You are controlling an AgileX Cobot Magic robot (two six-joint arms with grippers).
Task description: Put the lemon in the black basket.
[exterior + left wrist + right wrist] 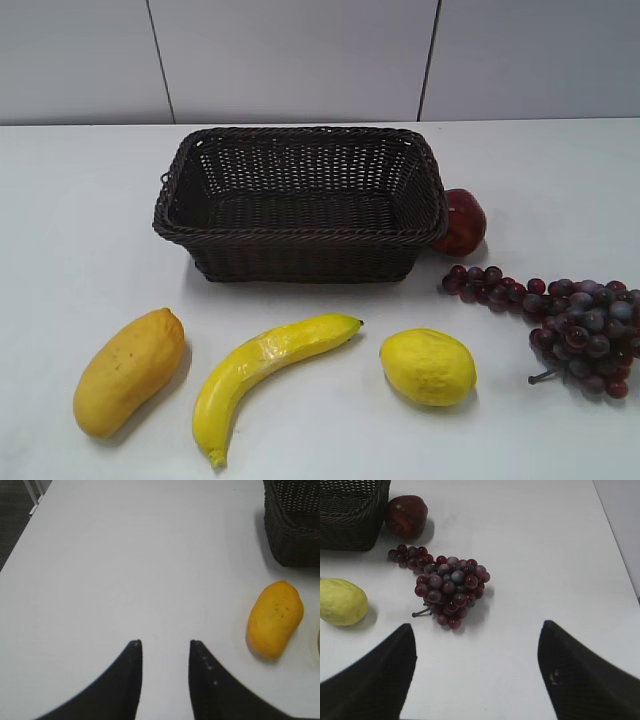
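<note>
The lemon (428,366) lies on the white table in front of the black basket (300,237), to its front right. It also shows at the left edge of the right wrist view (342,602). The basket is empty; its corner shows in the left wrist view (295,525) and in the right wrist view (350,515). My right gripper (477,630) is wide open and empty, over bare table right of the lemon. My left gripper (165,645) is open with a narrow gap and empty, over bare table left of the mango. Neither gripper shows in the exterior view.
A mango (128,370) and a banana (262,375) lie left of the lemon. A bunch of dark red grapes (570,325) lies to its right, and a red apple (462,222) sits against the basket's right side. The table's left edge (20,545) is near.
</note>
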